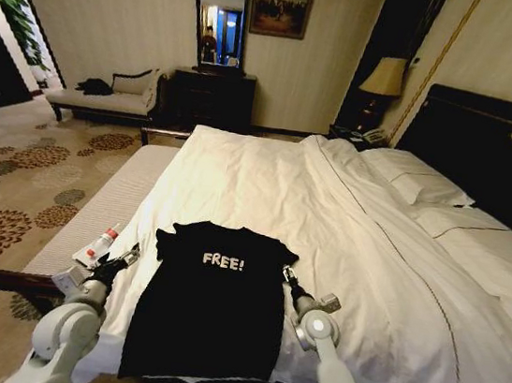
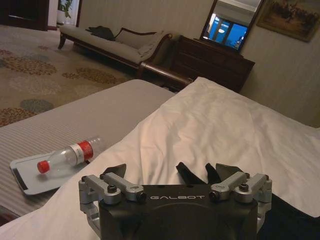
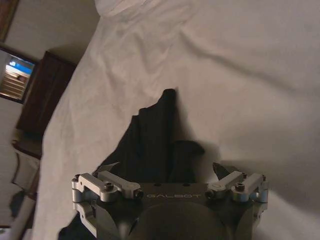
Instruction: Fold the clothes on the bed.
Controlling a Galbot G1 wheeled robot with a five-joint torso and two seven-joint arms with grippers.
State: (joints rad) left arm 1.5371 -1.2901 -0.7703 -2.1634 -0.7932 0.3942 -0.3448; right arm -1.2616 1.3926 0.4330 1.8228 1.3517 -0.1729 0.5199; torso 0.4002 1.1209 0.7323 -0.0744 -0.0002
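Note:
The black T-shirt (image 1: pixel 208 303) with white "FREE!" lettering lies flat, chest up, near the foot of the white bed (image 1: pixel 267 179). My left gripper (image 1: pixel 126 257) hovers open at the shirt's left sleeve. In the left wrist view the left gripper (image 2: pixel 169 172) has the black sleeve edge (image 2: pixel 192 174) between its spread fingers. My right gripper (image 1: pixel 287 275) is open at the right sleeve. In the right wrist view the right gripper (image 3: pixel 165 170) is low over the white sheet (image 3: pixel 240 75), and the crumpled sleeve (image 3: pixel 150 132) lies between its fingers.
A pale bench (image 1: pixel 109 196) runs along the bed's left side, carrying a tray (image 2: pixel 27 182) with a plastic bottle (image 2: pixel 67 156). Pillows (image 1: pixel 427 186) and a dark headboard (image 1: pixel 487 156) are at the right. A chaise (image 1: pixel 108 96) and dresser (image 1: pixel 212 96) stand by the far wall.

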